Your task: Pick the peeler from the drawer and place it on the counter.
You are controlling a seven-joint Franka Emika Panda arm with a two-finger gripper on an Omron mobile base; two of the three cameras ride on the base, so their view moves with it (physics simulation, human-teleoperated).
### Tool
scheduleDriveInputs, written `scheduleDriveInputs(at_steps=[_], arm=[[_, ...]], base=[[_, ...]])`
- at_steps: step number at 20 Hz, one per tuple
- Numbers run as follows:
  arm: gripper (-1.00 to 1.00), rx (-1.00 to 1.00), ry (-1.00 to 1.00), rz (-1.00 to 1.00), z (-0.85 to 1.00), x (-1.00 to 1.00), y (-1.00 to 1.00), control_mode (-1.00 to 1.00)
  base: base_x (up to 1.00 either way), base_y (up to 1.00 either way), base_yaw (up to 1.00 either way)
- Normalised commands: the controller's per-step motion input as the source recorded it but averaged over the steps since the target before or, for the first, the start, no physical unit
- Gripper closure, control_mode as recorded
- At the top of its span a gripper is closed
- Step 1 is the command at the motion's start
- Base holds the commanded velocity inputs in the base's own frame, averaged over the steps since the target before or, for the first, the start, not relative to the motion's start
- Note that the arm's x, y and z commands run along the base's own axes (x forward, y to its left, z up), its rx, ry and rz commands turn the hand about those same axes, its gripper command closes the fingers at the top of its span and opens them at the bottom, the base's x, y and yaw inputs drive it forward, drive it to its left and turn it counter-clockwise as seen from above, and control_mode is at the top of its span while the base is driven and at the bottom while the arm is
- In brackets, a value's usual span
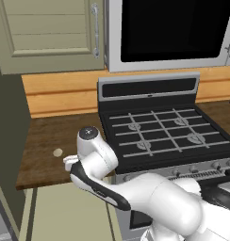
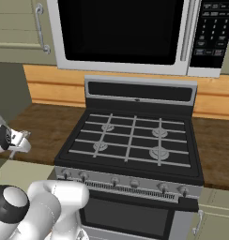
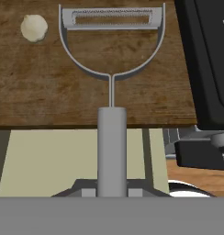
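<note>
My gripper [image 3: 112,190] is closed tight on the peeler [image 3: 112,69] — jaws pinch the thick grey handle low down, and the rest sticks straight out ahead of me. The long axis runs along my pointing direction: handle at the fingers, thin stem next, then the Y-fork, w/ the blade bar crosswise at the far end.

So the peeler isn't in the drawer [image 3: 54,160] any more. In the hand view the pale drawer floor lies under the handle, while fork and blade already overhang the counter [image 3: 40,92]. The counter's front edge crosses the view about where handle meets stem. Can't tell from these views how high the blade rides above the wood.

What the next move turns on, as I judge it: the counter lies ahead along the peeler's own axis, so pushing fwd the way it points brings the whole tool over the wood, then lower and let go.

To watch:
- Stove [image 3: 210,64] sits close on one side of the fork, so any drift should go away from it.
- Small whitish garlic bulb lies on the wood near the blade's other end — apart, not touching.

In the left base view my hand [image 1: 72,164] hangs at the counter's front edge, beside the stove.
</note>
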Motion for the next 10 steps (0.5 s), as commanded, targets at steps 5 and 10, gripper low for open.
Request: scheduleDriveInputs(at_steps=[5, 10], arm=[[1.0, -0.02, 0.0, -0.01, -0.12, 0.73, 0.08, -1.0], [1.0, -0.04, 0.0, 0.0, -0.41, 0.62, 0.1, -1.0]], base=[[0.0, 0.0, 0.0], [0.0, 0.0, 0.0]])
